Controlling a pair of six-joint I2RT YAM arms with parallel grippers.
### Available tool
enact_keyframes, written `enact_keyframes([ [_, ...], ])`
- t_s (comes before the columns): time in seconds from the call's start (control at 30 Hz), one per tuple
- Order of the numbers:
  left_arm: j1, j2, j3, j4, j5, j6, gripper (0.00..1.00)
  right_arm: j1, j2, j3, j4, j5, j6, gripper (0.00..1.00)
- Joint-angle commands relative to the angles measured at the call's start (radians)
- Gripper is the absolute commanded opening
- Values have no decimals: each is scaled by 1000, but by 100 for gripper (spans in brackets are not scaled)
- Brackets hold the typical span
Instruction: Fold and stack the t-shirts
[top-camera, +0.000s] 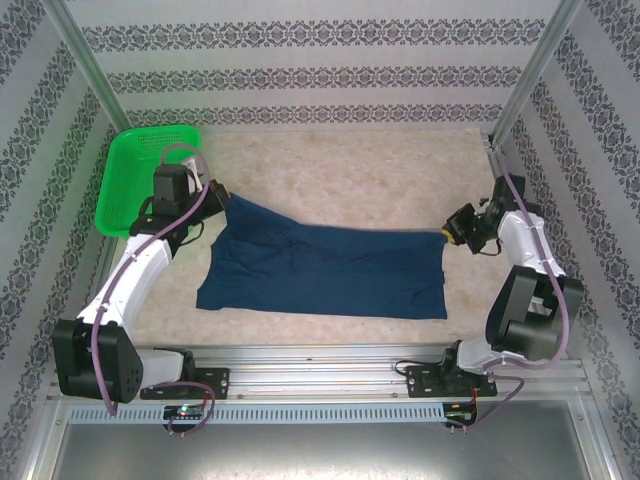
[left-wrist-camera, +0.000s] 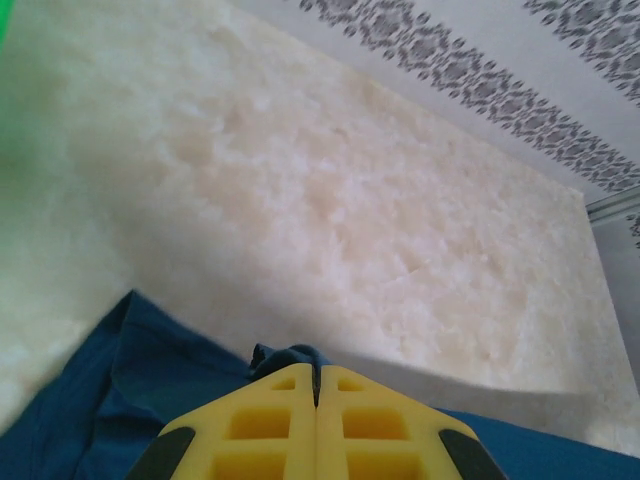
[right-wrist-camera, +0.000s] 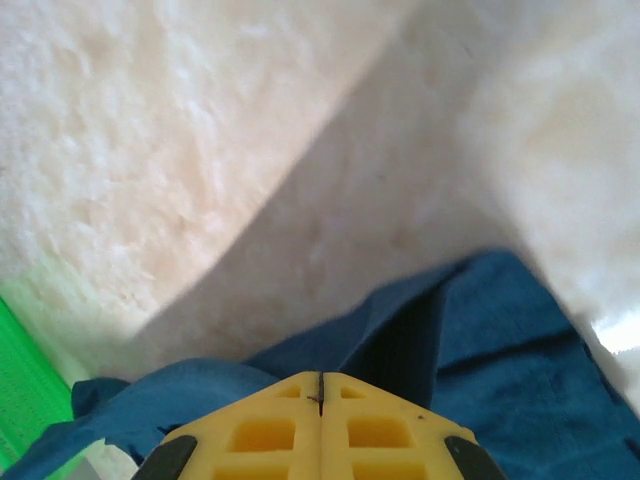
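Note:
A dark navy t-shirt (top-camera: 320, 270) lies stretched across the middle of the pale mat, long side left to right. My left gripper (top-camera: 218, 195) is at its far-left corner, shut on a small bunch of the cloth. In the left wrist view the yellow jaws (left-wrist-camera: 317, 375) meet with navy t-shirt cloth (left-wrist-camera: 120, 370) puckered at their tip. My right gripper (top-camera: 446, 232) is at the shirt's far-right corner. In the right wrist view its jaws (right-wrist-camera: 321, 378) are closed together, with t-shirt cloth (right-wrist-camera: 500, 340) running out from under their tip.
A green mesh basket (top-camera: 105, 190) stands at the far left, just behind the left gripper; its green also shows as a basket edge (right-wrist-camera: 25, 390) in the right wrist view. Patterned walls and metal posts enclose the mat (top-camera: 360, 180). The bare mat stretches beyond the shirt.

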Motion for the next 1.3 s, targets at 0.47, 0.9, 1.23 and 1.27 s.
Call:
enact_keyframes([
  [0.47,41,-4,65,35,91,81,0,-7,101,179,-120,-9,-227,0],
  [0.9,47,-264,-216,-64,30,-35,0,-8,-68,-110,-111,101,-181,0],
  [1.23,49,-382,-385,-119,-56,-112,0,-27,-97,-247,-69,195,-136,0],
  [1.27,49,-386,-394,-120,-58,-117,0,-27,-95,-255,-62,201,-133,0],
])
